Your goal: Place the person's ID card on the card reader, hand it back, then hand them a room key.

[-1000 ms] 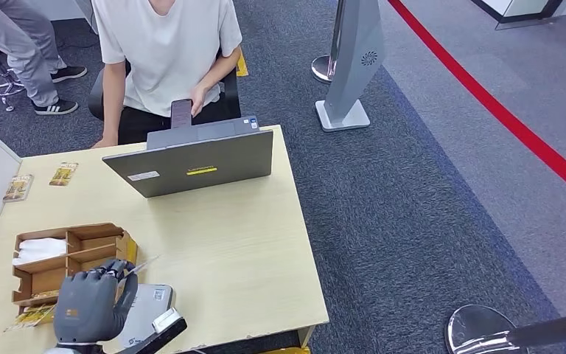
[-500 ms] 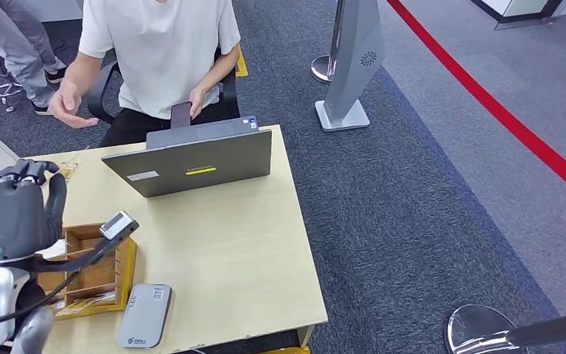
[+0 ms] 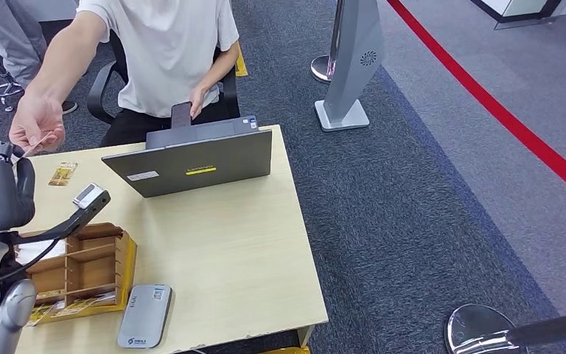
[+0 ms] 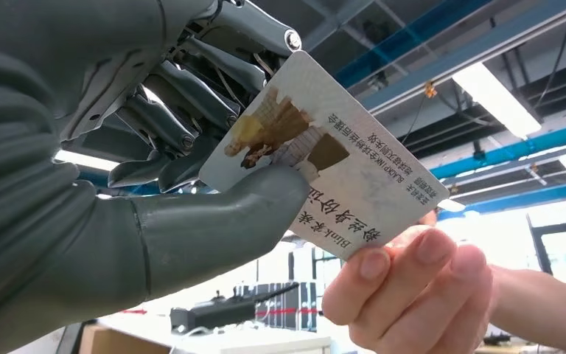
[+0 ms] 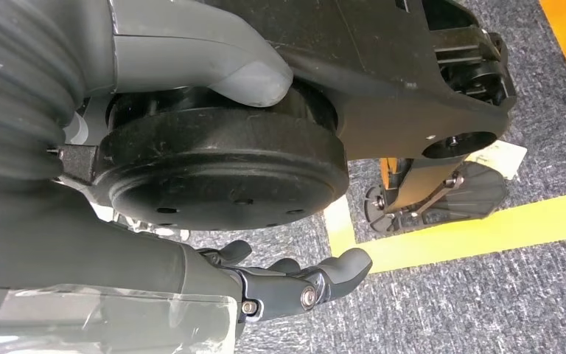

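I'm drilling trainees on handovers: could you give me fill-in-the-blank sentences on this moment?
1. The left hand holds a ____ between thumb and fingers.
2. The person's hand pinches the card's ____ corner.
3. The grey card reader lies on the ____.
4. The laptop on the table is ____.

Missing: card; free; table; open

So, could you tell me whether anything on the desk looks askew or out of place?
Only small things: one packet lies loose near the desk's far edge, and another sticks out from under the wooden organizer. Nothing looks spilled or damaged.
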{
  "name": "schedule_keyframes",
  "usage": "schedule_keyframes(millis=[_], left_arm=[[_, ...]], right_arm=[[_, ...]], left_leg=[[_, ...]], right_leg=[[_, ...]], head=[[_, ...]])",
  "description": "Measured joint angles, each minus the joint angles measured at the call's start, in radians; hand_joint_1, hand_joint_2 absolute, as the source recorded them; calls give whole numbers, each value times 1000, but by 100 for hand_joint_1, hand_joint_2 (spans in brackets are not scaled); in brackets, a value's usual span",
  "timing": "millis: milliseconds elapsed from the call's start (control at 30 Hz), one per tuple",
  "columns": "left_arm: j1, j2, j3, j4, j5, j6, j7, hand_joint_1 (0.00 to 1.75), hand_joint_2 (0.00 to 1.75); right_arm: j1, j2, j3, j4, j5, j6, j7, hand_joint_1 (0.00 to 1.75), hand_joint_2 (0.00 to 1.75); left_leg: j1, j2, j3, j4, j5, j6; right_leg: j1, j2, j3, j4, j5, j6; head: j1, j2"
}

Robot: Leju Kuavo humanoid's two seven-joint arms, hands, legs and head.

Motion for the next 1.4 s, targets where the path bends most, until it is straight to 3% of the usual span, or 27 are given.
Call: schedule_keyframes(millis=[33,233,433,667,867,1100,1400], left_arm=[[0,0,0,2,6,-2,0,0,175],[13,-7,13,4,69,-3,-13,0,175],[82,-16,21,-74,139,-15,-36,0,175],[275,-1,20,-305,217,-180,-42,0,175],[455,52,15,-414,227,-199,-36,0,175],[601,95,12,-415,271,-195,58,0,175],[610,76,17,-295,285,-228,114,0,175]], right_arm=[[0,0,0,0,0,0,1,0,175],[-1,0,2,0,-9,3,-1,0,175],[1,0,2,0,-26,4,-9,0,175],[3,0,-10,0,-32,15,-19,0,175],[5,-1,-32,2,-32,22,-24,0,175],[7,-3,-52,3,-32,22,-26,0,175],[6,-4,-53,3,-32,16,-17,0,175]], left_leg=[[0,0,0,0,0,0],[0,0,0,0,0,0],[0,0,0,0,0,0],[0,2,-1,0,-2,0],[0,3,-2,0,-2,0],[0,4,-2,0,-2,0],[0,3,-2,0,-2,0]], right_leg=[[0,0,0,0,0,0],[0,0,0,0,0,0],[0,0,0,0,0,0],[0,2,-2,0,0,0],[0,2,-4,0,-1,0],[0,2,-5,0,-1,0],[0,1,-3,0,0,0]], head=[[0,0],[0,0],[0,0],[0,0],[0,0],[0,0],[0,0]])
